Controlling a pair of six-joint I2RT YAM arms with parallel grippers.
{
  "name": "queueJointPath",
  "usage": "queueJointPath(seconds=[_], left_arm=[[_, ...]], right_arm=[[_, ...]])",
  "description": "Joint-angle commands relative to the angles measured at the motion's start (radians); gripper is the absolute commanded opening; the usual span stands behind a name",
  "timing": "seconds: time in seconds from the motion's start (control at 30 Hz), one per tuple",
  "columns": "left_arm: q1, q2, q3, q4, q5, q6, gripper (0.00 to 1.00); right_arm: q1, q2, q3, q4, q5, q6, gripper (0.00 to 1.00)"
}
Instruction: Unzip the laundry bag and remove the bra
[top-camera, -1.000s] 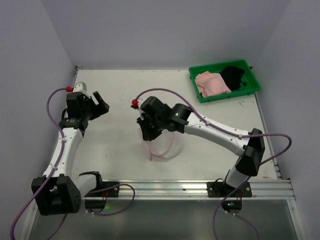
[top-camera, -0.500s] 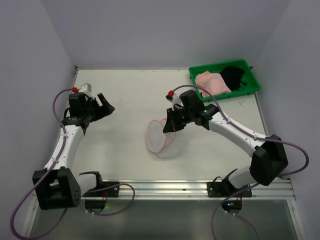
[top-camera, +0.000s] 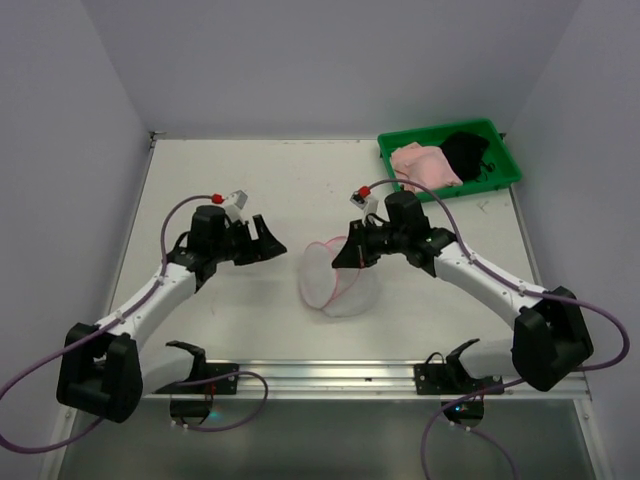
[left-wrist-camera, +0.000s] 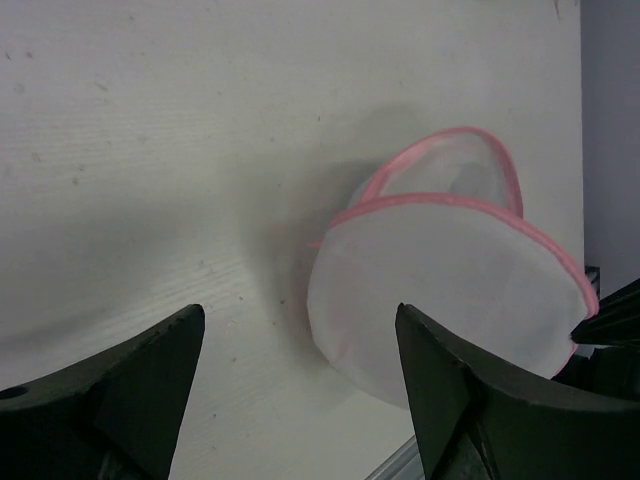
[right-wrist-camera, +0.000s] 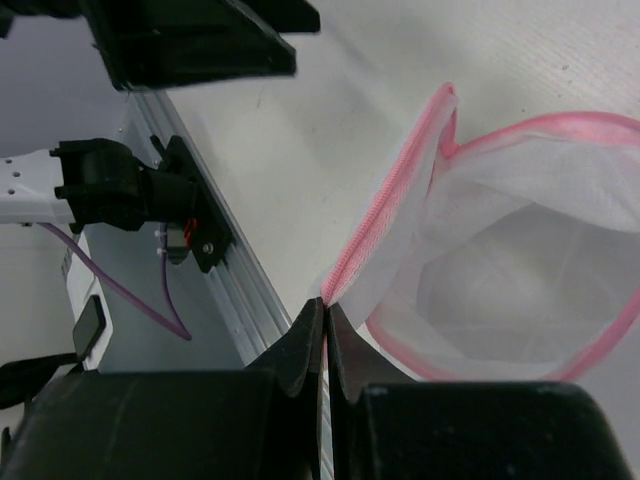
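The laundry bag (top-camera: 338, 282) of white mesh with pink zipper trim lies on its side mid-table, with its mouth gaping. My right gripper (top-camera: 338, 258) is shut on the pink zipper trim (right-wrist-camera: 392, 205) at the bag's rim; its jaws meet at the trim in the right wrist view (right-wrist-camera: 326, 305). Inside the bag (right-wrist-camera: 520, 280) I see only white mesh. My left gripper (top-camera: 270, 242) is open and empty just left of the bag, apart from it; in the left wrist view (left-wrist-camera: 300, 330) the bag (left-wrist-camera: 450, 290) lies ahead. A pale pink garment (top-camera: 424, 166), the bra by its look, lies in the tray.
A green tray (top-camera: 505, 175) at the far right holds the pink garment and a black one (top-camera: 466, 150). A metal rail (top-camera: 330, 378) runs along the near table edge. Grey walls close in the left, back and right.
My right gripper has drawn back to the right from over the bag, holding the pink trim, and the bag's mouth has opened. My left arm has swung right, toward the bag.
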Motion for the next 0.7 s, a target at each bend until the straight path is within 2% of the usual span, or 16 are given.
queueJointPath(seconds=[0.0,0.03,0.2,0.5,0.57,0.67], left_arm=[[-0.071,0.031,-0.07,0.165,-0.001,-0.121,0.8],[-0.09,0.043,-0.079,0.232,-0.001,-0.131,0.8],[-0.183,0.154,-0.096,0.341,0.006,-0.167,0.81],[-0.228,0.282,-0.181,0.595,0.08,-0.227,0.81],[-0.23,0.309,-0.199,0.645,0.097,-0.233,0.81],[-0.23,0.323,-0.216,0.665,0.091,-0.243,0.8]], right_arm=[[-0.038,-0.048,-0.022,0.102,-0.061,0.029,0.0],[-0.046,-0.048,-0.037,0.116,-0.102,0.035,0.0],[-0.064,-0.053,-0.065,0.174,-0.165,0.06,0.0],[-0.067,-0.045,-0.064,0.187,-0.193,0.063,0.0],[-0.066,-0.047,-0.061,0.182,-0.173,0.063,0.0],[-0.074,-0.076,-0.071,0.126,-0.028,0.052,0.0]])
